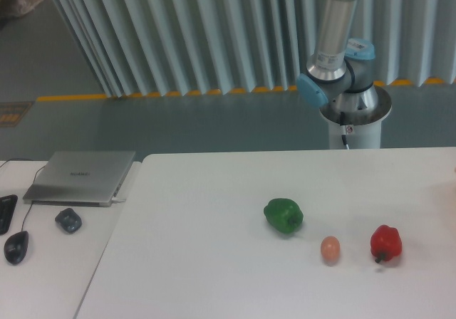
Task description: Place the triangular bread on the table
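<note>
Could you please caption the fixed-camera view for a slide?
Green pepper, egg and red pepper on the table; gripper out of frame.

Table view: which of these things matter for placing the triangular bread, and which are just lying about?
Belongs to the job:
- table, where the bread goes
- triangular bread: not in view
- hand: not in view; only the arm's base shows

Just lying about:
- green pepper
- egg
- red pepper
- laptop, mouse and small dark object on the side desk
</note>
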{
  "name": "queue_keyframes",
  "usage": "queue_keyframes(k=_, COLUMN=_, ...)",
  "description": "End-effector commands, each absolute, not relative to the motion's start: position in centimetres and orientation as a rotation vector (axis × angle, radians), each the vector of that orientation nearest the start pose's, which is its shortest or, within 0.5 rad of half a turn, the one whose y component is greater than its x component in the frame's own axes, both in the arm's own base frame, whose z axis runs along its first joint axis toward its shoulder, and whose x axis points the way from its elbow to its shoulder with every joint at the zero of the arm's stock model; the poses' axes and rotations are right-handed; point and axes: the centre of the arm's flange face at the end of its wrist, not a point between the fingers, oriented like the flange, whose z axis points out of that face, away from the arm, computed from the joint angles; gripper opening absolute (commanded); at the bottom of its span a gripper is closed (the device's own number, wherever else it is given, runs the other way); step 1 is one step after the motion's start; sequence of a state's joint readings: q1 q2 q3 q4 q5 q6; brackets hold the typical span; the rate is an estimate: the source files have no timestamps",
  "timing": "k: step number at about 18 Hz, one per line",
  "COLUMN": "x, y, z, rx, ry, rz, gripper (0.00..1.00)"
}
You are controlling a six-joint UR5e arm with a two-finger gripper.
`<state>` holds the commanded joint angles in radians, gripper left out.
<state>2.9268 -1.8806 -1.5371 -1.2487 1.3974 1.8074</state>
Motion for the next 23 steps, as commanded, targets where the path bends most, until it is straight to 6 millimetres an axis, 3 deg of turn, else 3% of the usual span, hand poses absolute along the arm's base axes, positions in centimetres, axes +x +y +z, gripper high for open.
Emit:
queue_keyframes(k=6, x=-58.2, y=27.5, z=33.9, rx=-2.988, ry=0.511, rz=0.062, gripper=1.00)
queue_keyframes(k=15, x=-61.2, y=26.7, z=31.6, rx=-3.048, ry=0.495, rz=0.082, gripper=1.00)
queue_keyframes(k=23, x=-61.4, y=25.6, z=28.5, rx=-3.055, ry=0.468, rz=0.000, gripper=1.00)
